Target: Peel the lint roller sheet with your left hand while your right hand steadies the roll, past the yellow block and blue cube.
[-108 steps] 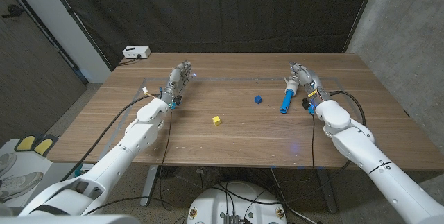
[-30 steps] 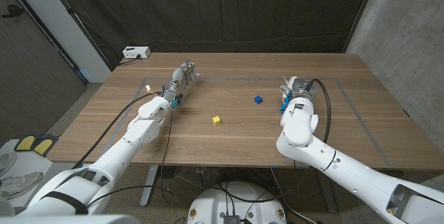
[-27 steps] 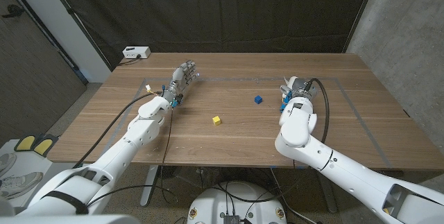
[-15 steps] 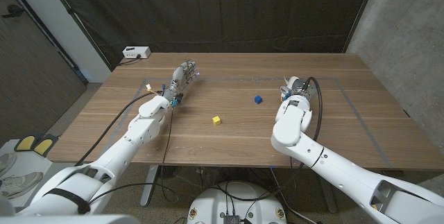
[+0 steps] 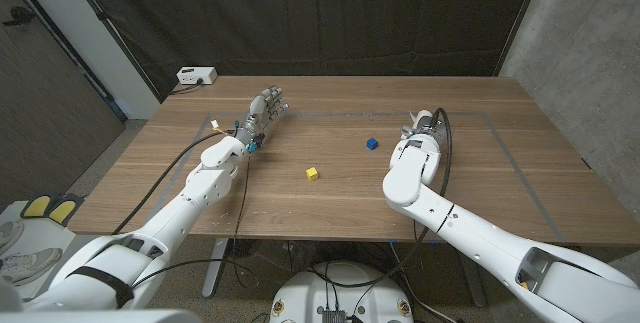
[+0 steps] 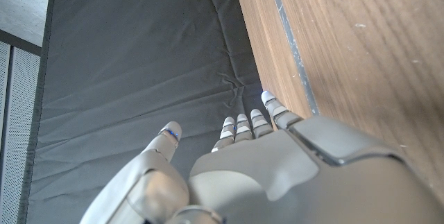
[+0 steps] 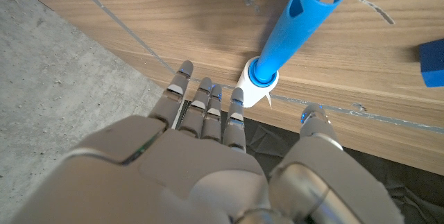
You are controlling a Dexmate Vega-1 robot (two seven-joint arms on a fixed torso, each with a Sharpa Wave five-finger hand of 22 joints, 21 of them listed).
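From the head, the left hand (image 5: 263,113) waits far across the table (image 5: 330,203), fingers loosely apart, empty. The right wrist shows the right hand (image 7: 208,148) spread, poised over the lint roller (image 7: 288,33) to steady it; blue cube (image 7: 431,63) nearby.

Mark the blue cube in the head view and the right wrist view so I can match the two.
Head view: cube on the table's middle, toward the far side, just inward of the right hand.
Right wrist view: cube cut by the frame edge, on the table past the lint roller's blue handle, on the thumb side.
Shared landmark: the right hand.
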